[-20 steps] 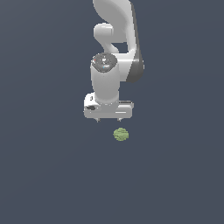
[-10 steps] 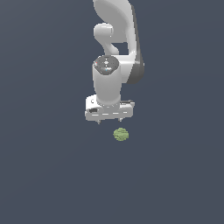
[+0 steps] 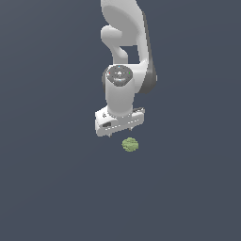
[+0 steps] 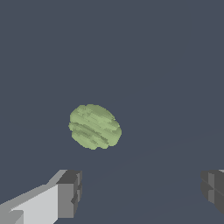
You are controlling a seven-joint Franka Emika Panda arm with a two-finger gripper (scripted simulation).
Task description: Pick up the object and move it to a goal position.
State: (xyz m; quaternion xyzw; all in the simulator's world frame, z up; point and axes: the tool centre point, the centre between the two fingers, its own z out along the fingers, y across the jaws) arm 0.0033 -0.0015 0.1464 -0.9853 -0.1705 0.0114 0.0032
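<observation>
In the exterior view the gripper [image 3: 120, 133] is seen pointing down, with the object [image 3: 130, 144], a small lumpy olive-green ball, lying apart from it at about five o'clock from the fingertips, near but clear of them. In the wrist view the same ball [image 4: 94, 126] is shown resting on the dark surface, outside the line joining the two fingers [image 4: 69, 194]; taken from the midpoint between them, it is placed at roughly eleven o'clock. The jaws are held wide apart and nothing is gripped between them. The ball is seen as slightly oval in the wrist view, its longer axis running from about ten o'clock to four o'clock, though the shape is too lumpy for much weight to be put on that. It is judged that a short sideways shift toward the ball is needed before any descent, so that the ball is bracketed by the fingers.
</observation>
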